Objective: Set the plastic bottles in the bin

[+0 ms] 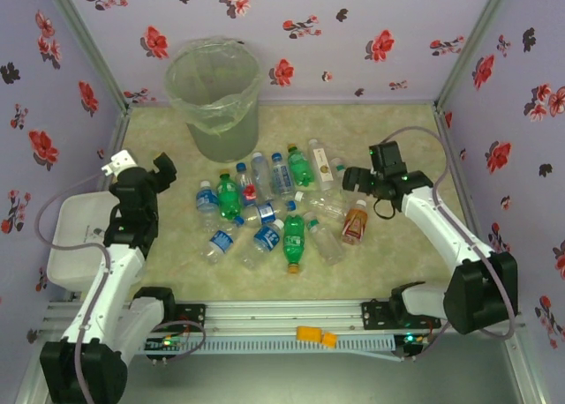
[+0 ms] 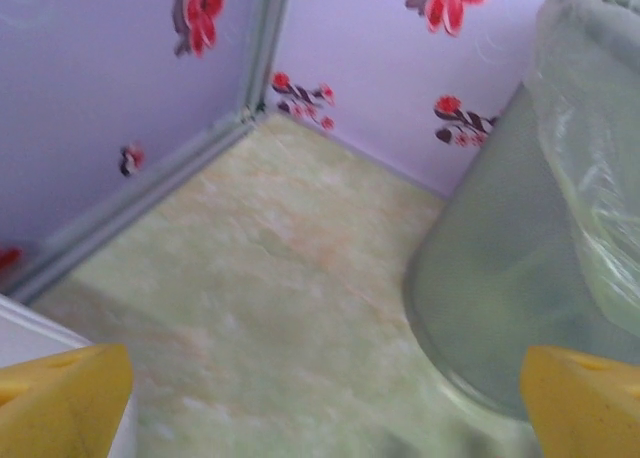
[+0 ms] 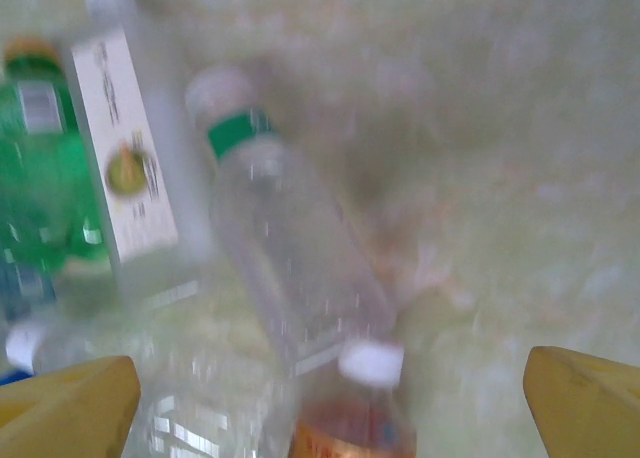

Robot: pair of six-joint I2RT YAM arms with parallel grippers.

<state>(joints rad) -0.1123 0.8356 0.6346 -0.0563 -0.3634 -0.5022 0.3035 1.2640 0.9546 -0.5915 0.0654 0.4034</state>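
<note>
Clear and green plastic, smooth and thin-walled: the bottles [image 1: 274, 212] lie on their sides in a loose heap at the middle of the table [image 1: 397, 263], which is a pale marbled sheet. The bin [image 1: 214, 122], a tall tapered round of cloudy grey-green plastic lined with a crinkled bag [image 1: 212, 56], stands behind the heap toward the far left, apart from it. No bottle looks to be inside, so the job seems to be at its start. The right gripper [image 1: 353, 182] hangs at the heap's right edge, jaws wide and empty, near an orange-labelled bottle [image 1: 355, 223]. The left gripper [image 1: 148, 168] is off to the left beside a white tub [image 1: 75, 236], likewise spread and holding nothing.

From the left wrist, yellow fingertips [image 2: 60, 403] sit in the bottom corners with bare floor between them. The bin's lower wall rises at the right, with the bag draped over it.

The right wrist view is blurred. A clear bottle [image 3: 290, 258] with a white cap and a green neck band lies slanted below the open fingers. A white-labelled bottle [image 3: 125, 158] and a green bottle [image 3: 45, 168] lie to its left.

The step in hand looks like the right arm's reach for a pick. Next it should come down with the fingers across the round body rather than along it, then close gently, since thin plastic dents, slips and rolls against its neighbours.
</note>
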